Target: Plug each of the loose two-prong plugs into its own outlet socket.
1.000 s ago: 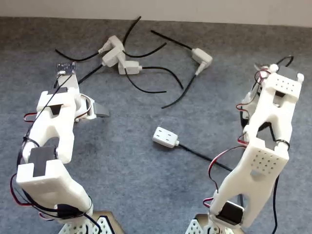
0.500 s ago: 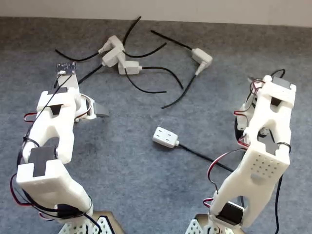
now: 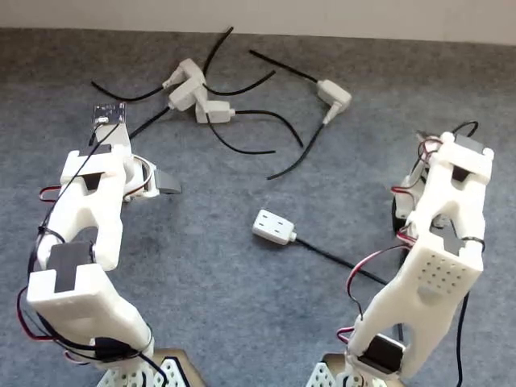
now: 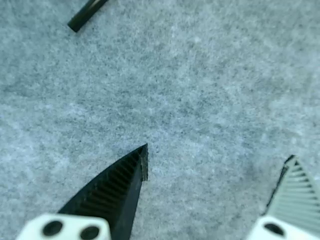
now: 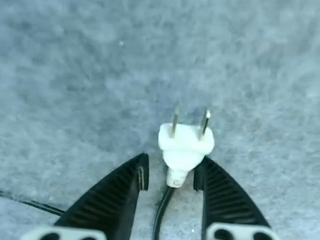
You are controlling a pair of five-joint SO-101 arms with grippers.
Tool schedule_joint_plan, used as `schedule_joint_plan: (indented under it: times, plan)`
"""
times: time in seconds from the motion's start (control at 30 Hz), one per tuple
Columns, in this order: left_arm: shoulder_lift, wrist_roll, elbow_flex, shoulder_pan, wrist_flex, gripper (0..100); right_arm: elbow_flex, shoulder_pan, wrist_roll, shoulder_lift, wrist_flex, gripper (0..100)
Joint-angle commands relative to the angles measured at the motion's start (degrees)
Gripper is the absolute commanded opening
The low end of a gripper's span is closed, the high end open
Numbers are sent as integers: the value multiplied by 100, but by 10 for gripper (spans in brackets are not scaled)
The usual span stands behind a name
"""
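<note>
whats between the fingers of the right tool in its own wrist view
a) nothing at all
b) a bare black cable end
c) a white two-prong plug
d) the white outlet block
C: the right wrist view shows a white two-prong plug sitting within the open right tool, with its prongs pointing away from the wrist.

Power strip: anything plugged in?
Empty. Nothing sits in the power strip sockets; the loose plug lies apart from it, at the right tool.
</note>
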Motion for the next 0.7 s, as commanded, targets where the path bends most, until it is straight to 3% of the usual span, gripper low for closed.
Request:
schedule_joint_plan:
  times: [0.0,0.17,0.4,0.67]
  plan:
    - [-259,-9,-13,84,-53,397,48,207,-9,347,-224,159]
    - [-259,-9,-13,84,-70,397,-75,303,-9,259,-189,159]
    - [-259,-9,-13,84,-70,397,-892,48,-35,-523,848,159]
    - [-259,-9,-13,84,-53,397,-954,-268,-44,-699,699,159]
